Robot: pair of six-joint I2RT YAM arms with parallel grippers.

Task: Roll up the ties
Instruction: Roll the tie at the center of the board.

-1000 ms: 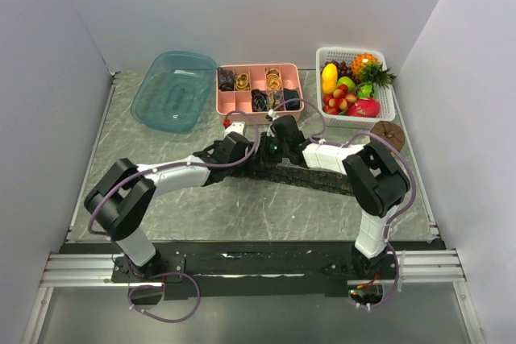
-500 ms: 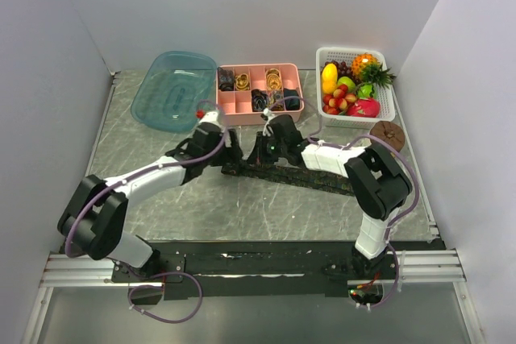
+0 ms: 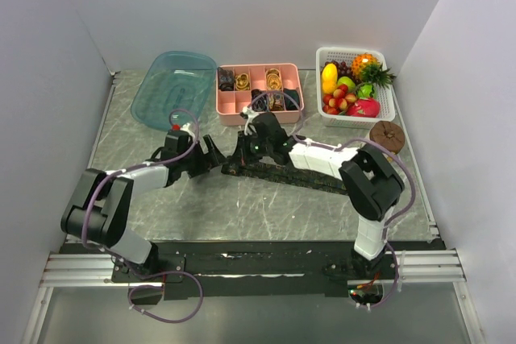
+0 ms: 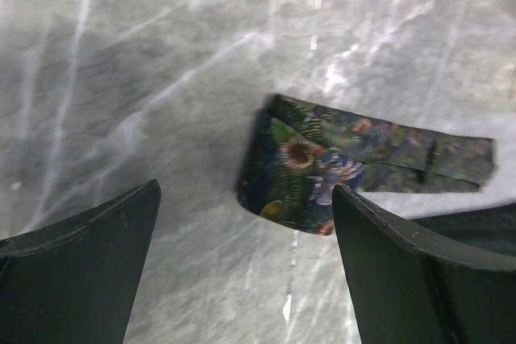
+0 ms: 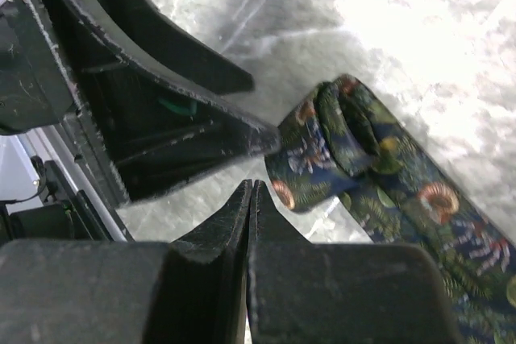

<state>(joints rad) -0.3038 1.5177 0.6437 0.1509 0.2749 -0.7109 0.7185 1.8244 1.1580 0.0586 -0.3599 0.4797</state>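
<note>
A long dark tie (image 3: 298, 176) with a flower-and-leaf print lies flat on the marble table, running from the middle toward the right. Its left end (image 4: 310, 171) is folded over into a small loose loop (image 5: 343, 138). My left gripper (image 3: 214, 154) is open just left of that end, and its fingers (image 4: 89, 255) hold nothing. My right gripper (image 5: 251, 189) is shut and empty, its tip beside the folded end, close to the left gripper's finger (image 5: 185, 130). Several rolled ties (image 3: 260, 100) sit in the pink divided tray (image 3: 227, 106).
A blue plastic tub (image 3: 172, 91) stands at the back left. A white basket of toy fruit (image 3: 355, 84) stands at the back right, with a brown round object (image 3: 387, 131) in front of it. White walls close in both sides of the table.
My left arm has drawn back to the left off the tie and its jaws have opened wider. My right gripper has slid left along the tie to its folded end.
</note>
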